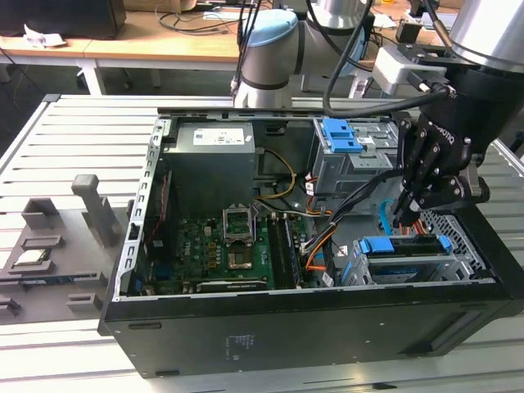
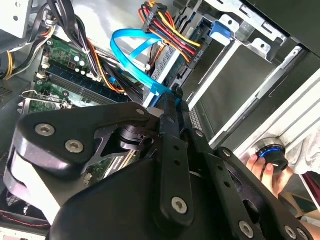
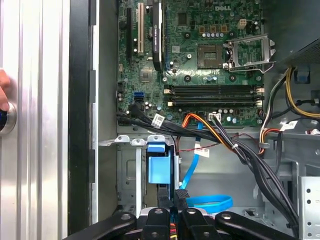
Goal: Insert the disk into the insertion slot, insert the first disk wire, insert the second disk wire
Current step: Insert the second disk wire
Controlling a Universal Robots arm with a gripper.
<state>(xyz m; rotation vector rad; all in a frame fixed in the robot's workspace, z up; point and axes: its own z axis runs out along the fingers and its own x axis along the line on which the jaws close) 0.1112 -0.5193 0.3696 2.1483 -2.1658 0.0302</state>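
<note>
My gripper [image 1: 403,219] reaches down into the open computer case at the exterior view's right, just above the disk [image 1: 401,246] with blue rails. The disk lies in the insertion slot [image 1: 458,233], a low perforated grey cage. In both wrist views the fingers stand close together on the dark plug end of the second disk wire [image 2: 131,47], a light-blue flat cable that loops away from the gripper [image 2: 172,97]. The first disk wire [image 2: 172,37], a red, orange and black bundle, ends in a black plug at the disk's edge. The blue cable [image 3: 210,202] curls beside the gripper [image 3: 172,195].
A taller grey cage with a blue latch [image 1: 344,135] stands behind the slot. The motherboard [image 1: 221,246] and power supply [image 1: 213,164] lie toward the exterior view's left. Black cable bundles [image 3: 240,150] cross near the cage. A person's hand [image 2: 265,167] rests on a round knob outside the case.
</note>
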